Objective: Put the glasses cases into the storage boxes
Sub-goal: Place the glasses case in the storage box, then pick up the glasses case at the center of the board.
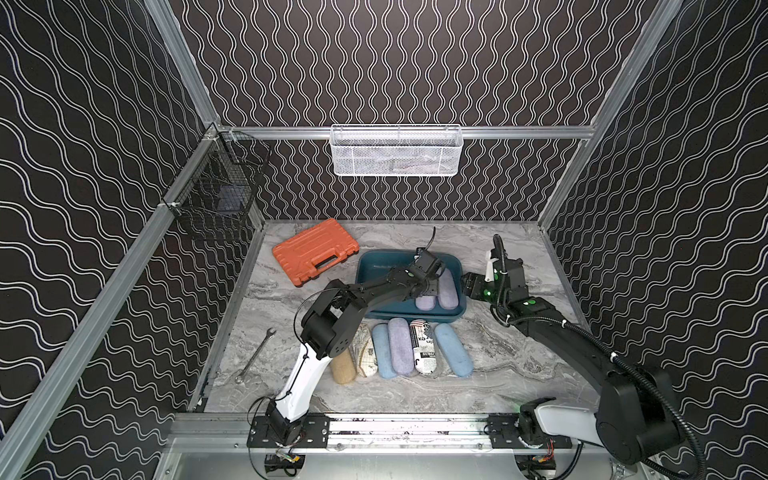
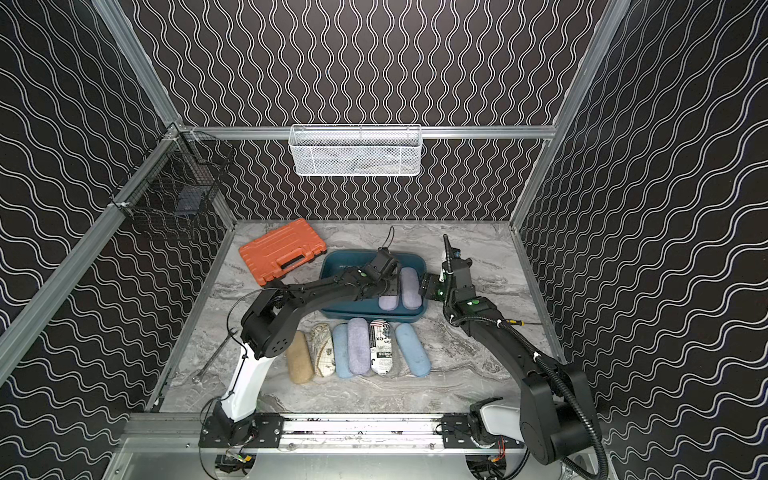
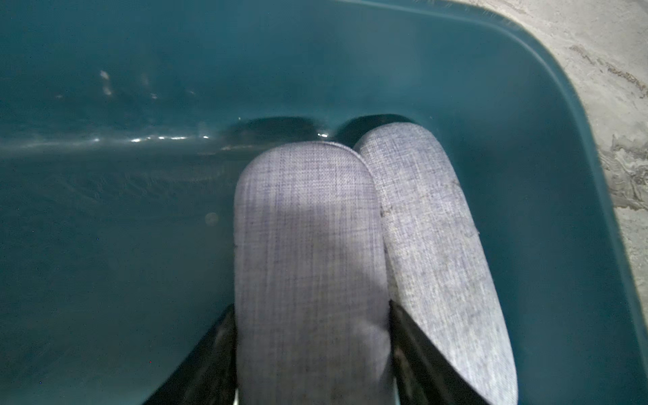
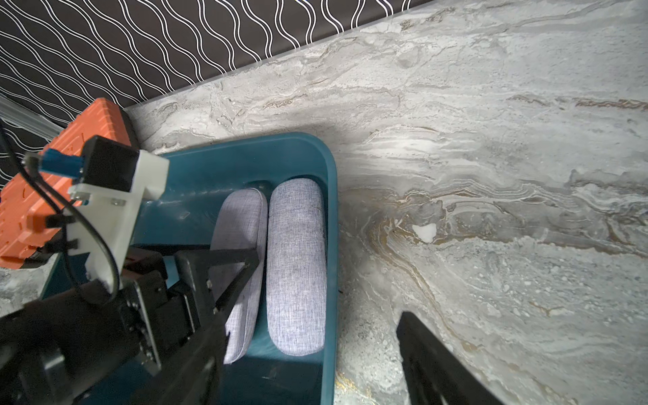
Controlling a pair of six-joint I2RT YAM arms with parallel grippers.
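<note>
- We see the lilac case (image 3: 308,263) in the teal tray (image 1: 374,266) at frame centre, pinched by the left gripper (image 3: 311,308).
- A grey case (image 3: 438,228) touches it, along the tray's right wall.
- The right gripper (image 1: 467,286) hangs just right, jaws apart, empty.
- Below the tray lie six cases (image 1: 400,347); the orange tool case (image 1: 313,251) sits upper left.

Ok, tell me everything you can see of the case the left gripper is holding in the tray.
The held case is oblong and round-ended, covered in lilac-grey woven fabric, with a seam around its end. It is closed. The left gripper clamps its long sides, one finger on each. It lies lengthwise inside the teal tray; whether it rests on the floor I cannot tell. One long side presses against a matching case that lies beside the tray wall.
</note>
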